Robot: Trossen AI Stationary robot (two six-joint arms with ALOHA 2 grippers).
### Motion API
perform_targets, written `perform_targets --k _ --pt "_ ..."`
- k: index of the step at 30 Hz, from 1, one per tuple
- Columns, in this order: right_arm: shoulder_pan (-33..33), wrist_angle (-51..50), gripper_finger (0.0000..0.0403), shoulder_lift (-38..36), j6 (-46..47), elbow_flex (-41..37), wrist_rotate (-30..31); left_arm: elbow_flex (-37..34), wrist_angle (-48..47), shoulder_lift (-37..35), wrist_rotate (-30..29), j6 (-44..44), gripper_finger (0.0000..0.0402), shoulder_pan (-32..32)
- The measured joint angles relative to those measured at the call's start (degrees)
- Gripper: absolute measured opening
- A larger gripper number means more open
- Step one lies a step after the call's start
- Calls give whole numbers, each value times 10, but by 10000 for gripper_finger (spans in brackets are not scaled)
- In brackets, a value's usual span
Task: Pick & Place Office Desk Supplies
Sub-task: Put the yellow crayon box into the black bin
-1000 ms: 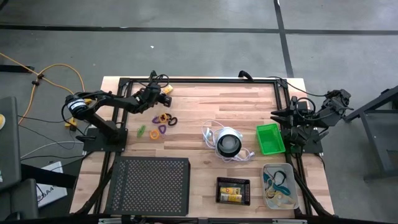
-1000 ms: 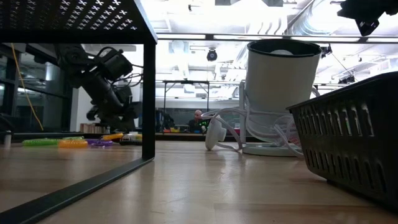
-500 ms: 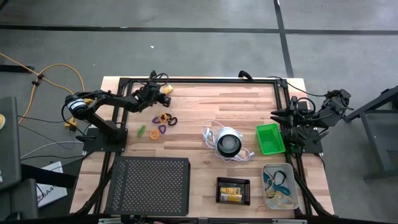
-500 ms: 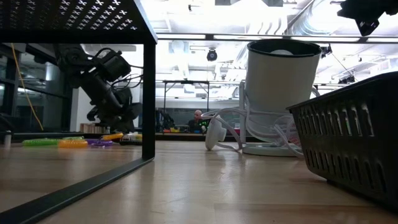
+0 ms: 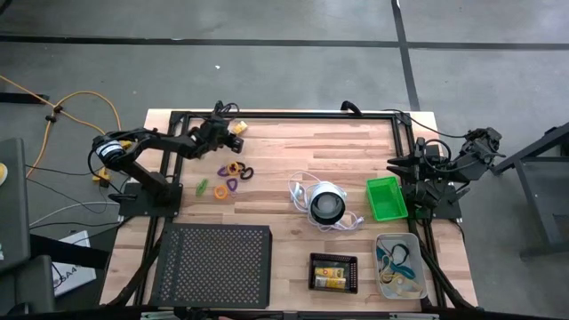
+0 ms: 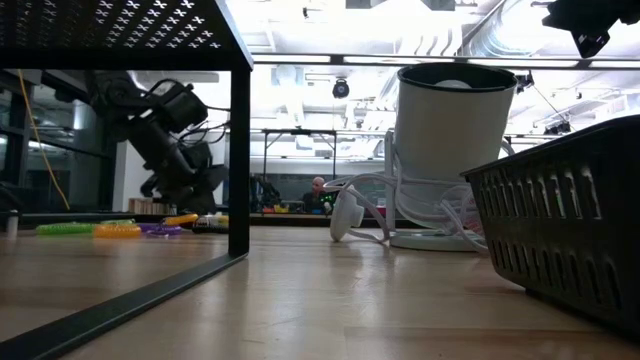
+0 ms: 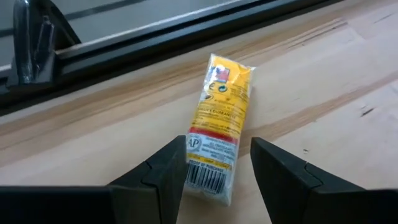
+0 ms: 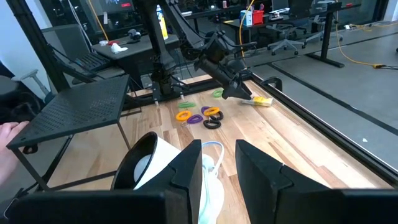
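Partway through. Black tray (image 5: 333,272), bottom centre of the high view, holds yellow packs; clear tray (image 5: 400,266), lower right, holds cords. Left gripper (image 7: 217,171), jaws spread and empty, straddles a yellow pack (image 7: 219,127) lying upper left on the table (image 5: 293,147). Loops (image 5: 233,174) unsorted nearby. Right gripper (image 8: 211,171) parked at right edge, parted, empty.

The yellow-and-white pack (image 7: 219,127) has its near end in full view between the left hand's (image 7: 217,177) fingers.

yellow-and-white pack (image 7: 219,134), red band, black barcode
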Motion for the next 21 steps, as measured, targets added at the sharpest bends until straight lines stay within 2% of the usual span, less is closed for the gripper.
perform_targets --k 6,21 --pt "0 0 85 0 0 0 0 0 -18 0 36 10 173 15" --pt "0 0 85 0 0 0 0 0 -32 0 41 20 173 17"
